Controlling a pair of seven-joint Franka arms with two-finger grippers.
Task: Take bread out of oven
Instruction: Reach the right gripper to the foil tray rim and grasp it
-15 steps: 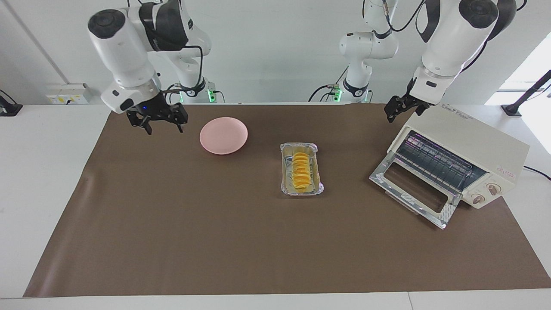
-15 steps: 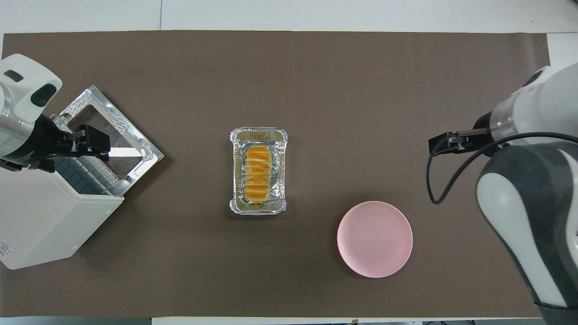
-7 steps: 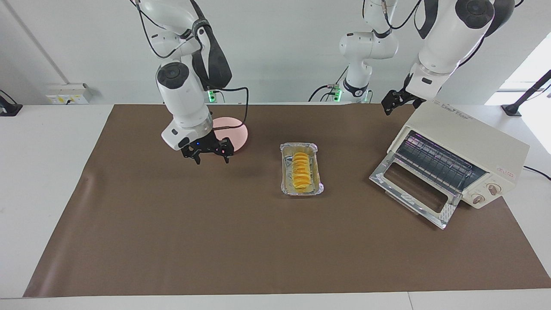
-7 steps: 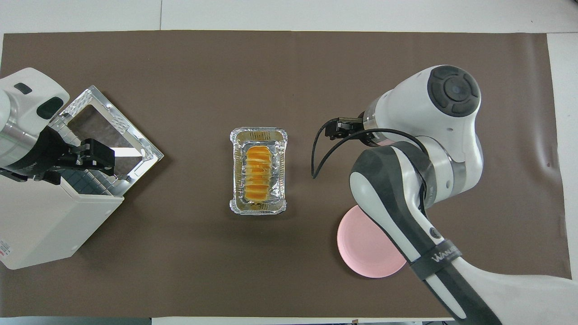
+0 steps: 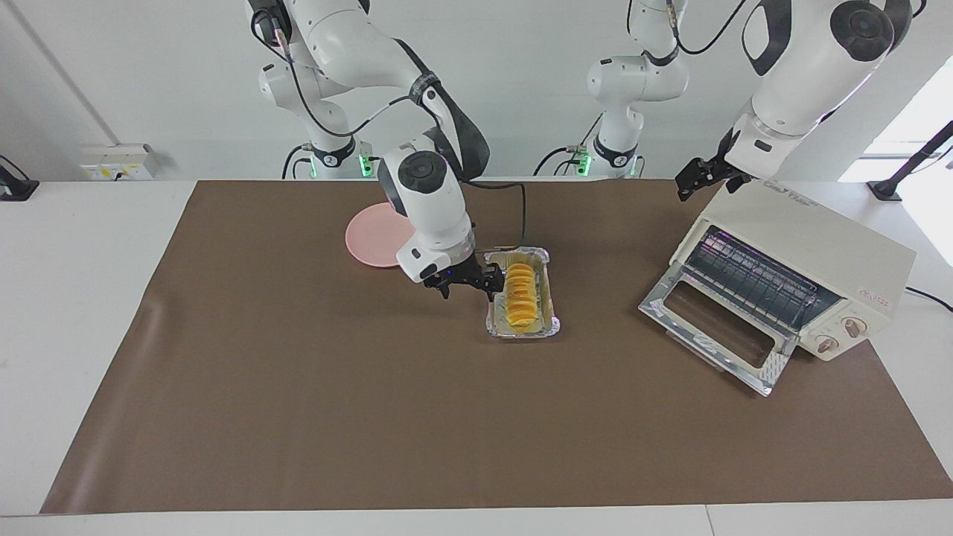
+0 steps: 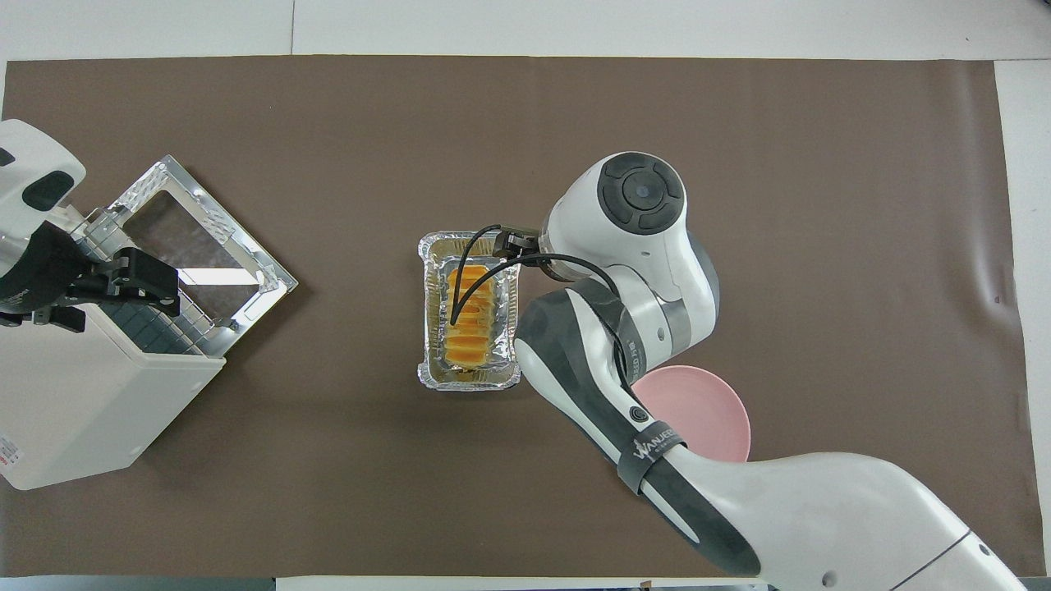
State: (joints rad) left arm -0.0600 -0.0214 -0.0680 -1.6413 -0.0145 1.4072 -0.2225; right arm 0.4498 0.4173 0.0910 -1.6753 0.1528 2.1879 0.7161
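**Bread in foil tray, oven door down**

The bread (image 5: 522, 296) lies in the foil tray (image 5: 553, 321) mid-table, outside the oven (image 5: 811, 260). Right pincer (image 5: 467, 283), spread, hangs just beside the tray. Left pincer (image 5: 703, 177), spread, hangs over the oven's top.

a grey band on the right arm (image 6: 649, 447) carries pale lettering that seems to read "wanueer", though it is too slanted to be sure; printing on the oven (image 5: 808, 257) top edge and a red sticker near its knobs stay illegible
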